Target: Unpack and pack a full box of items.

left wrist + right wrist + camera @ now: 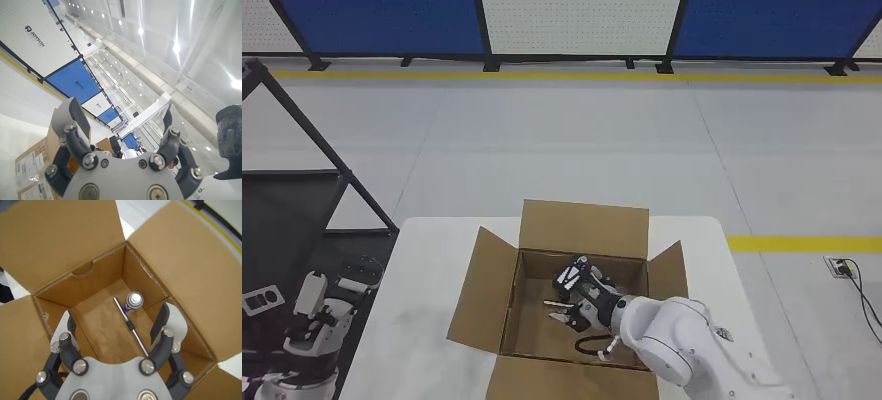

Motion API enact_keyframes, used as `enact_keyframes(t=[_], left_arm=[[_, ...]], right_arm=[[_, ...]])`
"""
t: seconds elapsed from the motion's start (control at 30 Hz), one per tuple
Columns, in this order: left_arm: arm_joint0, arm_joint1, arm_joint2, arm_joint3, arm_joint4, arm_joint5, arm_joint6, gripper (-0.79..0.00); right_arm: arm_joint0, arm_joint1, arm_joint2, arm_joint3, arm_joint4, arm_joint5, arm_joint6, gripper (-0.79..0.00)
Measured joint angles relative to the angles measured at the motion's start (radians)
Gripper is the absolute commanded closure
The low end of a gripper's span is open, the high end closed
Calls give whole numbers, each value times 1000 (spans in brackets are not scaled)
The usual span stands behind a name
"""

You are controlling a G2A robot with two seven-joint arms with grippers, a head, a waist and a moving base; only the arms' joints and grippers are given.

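Inside the box (85, 285), the right gripper (117, 315) is held spread wide above a metal rod (130, 326) lying on the floor, with a spray can (133, 302) stood upright just beside it near a corner. Unpacking is judged under way; a descent and pinch are called for. The can is crowded by walls; bare floor is left beside the rod.

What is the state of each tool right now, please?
Left tool: open, holding nothing.
Right tool: open, holding nothing.
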Motion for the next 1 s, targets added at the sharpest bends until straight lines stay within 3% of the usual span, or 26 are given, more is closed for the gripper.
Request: enact_keyframes(t=[0.17, 0.4, 0.63, 1.0], left_arm=[[-3, -1, 2, 2, 9, 6, 10, -785], [1, -3, 2, -2, 15, 8, 19, -785], [2, -4, 6, -11, 23, 5, 19, -785], [7, -6, 9, -7, 32, -6, 20, -785]], right_arm=[[114, -69, -96, 156, 52, 105, 66, -785], [222, -158, -179, 340, 120, 166, 77, -785], [252, -208, -214, 424, 123, 208, 105, -785], [274, -266, -220, 543, 153, 189, 104, -785]])
